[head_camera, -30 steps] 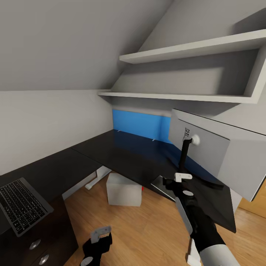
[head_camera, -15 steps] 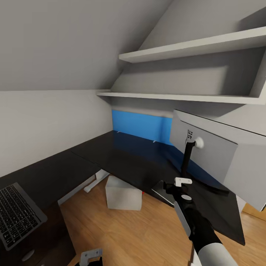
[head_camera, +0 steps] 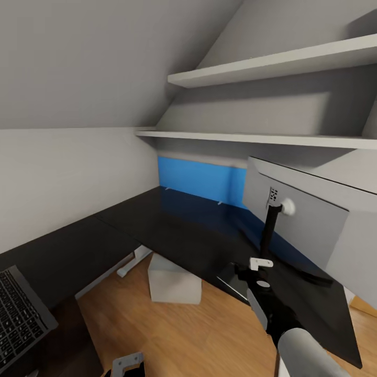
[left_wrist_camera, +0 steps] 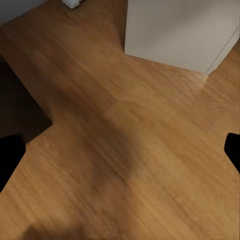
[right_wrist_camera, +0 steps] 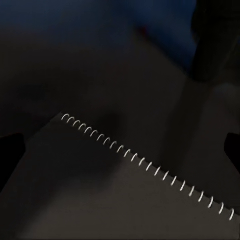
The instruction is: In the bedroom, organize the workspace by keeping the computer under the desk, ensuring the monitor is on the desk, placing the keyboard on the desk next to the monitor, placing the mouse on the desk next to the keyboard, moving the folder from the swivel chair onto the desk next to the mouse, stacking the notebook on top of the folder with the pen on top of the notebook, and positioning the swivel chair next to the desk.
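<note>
walls [head_camera: 63, 173]: pale grey, sloped ceiling | floor [head_camera: 173, 335]: light wood planks | shelves [head_camera: 272, 65]: two, white, wall-mounted

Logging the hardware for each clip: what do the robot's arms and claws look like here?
The right arm has a pale grey rounded link, then a black forearm carrying a grey strip and a small white bracket by the right claw. The left claw shows a light grey bracket on black. Wrist views show plain black fingertips.
</note>
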### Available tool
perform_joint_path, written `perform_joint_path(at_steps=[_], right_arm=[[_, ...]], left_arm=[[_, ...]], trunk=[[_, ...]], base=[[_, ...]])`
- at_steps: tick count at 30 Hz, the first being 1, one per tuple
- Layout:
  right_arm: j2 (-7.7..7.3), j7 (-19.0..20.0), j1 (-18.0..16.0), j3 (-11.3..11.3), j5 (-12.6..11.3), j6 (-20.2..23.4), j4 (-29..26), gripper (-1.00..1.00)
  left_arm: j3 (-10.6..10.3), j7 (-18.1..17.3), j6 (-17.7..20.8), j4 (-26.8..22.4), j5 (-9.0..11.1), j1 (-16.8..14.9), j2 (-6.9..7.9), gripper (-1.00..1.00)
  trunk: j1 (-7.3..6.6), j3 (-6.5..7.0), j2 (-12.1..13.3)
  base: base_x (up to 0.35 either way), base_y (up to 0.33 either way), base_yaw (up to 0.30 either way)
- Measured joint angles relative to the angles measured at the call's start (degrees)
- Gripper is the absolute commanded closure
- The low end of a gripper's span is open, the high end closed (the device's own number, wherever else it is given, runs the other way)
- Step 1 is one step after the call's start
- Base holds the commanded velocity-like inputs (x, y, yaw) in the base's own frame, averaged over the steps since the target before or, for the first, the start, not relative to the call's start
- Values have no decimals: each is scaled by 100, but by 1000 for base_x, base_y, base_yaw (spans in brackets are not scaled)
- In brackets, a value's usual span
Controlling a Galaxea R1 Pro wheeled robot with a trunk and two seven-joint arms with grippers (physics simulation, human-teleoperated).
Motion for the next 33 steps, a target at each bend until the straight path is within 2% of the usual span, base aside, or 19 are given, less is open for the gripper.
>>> perform_joint_path(at_steps=[2,6,14,21,22,25,26,30,33], right_arm=[[-44,1,-97,-2,-9,-254,261,-100],[-66,6,-137,-2,-12,-356,358,-100],[-76,13,-165,-46,-101,-373,422,-100],[-113,15,-197,-73,-510,-371,491,-100],[-156,15,-264,-75,-785,-372,647,-100],[-173,15,-318,-75,-974,-373,778,-100],[-185,17,-380,-76,-1186,-374,927,-100],[-190,9,-409,-76,-1369,-365,1007,-100],[-190,5,-412,-76,-1447,-360,1025,-100]], left_arm=[[-104,3,-48,16,2,0,1,-100],[-232,23,-78,45,3,-1,8,-100],[-282,27,-92,138,-6,0,3,-100],[-286,25,-106,121,0,0,1,-100],[-290,40,-112,68,0,0,-5,-100],[-288,46,-137,17,1,0,-5,-100],[-282,57,-281,-25,-7,0,-6,-100],[-275,59,-532,-45,-12,1,-6,-100],[-274,59,-564,-47,-10,1,-6,-100]], trunk=[[-1,0,0],[0,0,0],[-1,0,0],[1,0,0],[1,0,0],[2,0,0],[2,0,0],[2,0,0],[2,0,0]], base=[[278,0,0],[170,0,0],[163,0,0],[119,0,0],[14,0,0],[8,0,0],[2,0,0],[1,0,0],[0,0,0]])
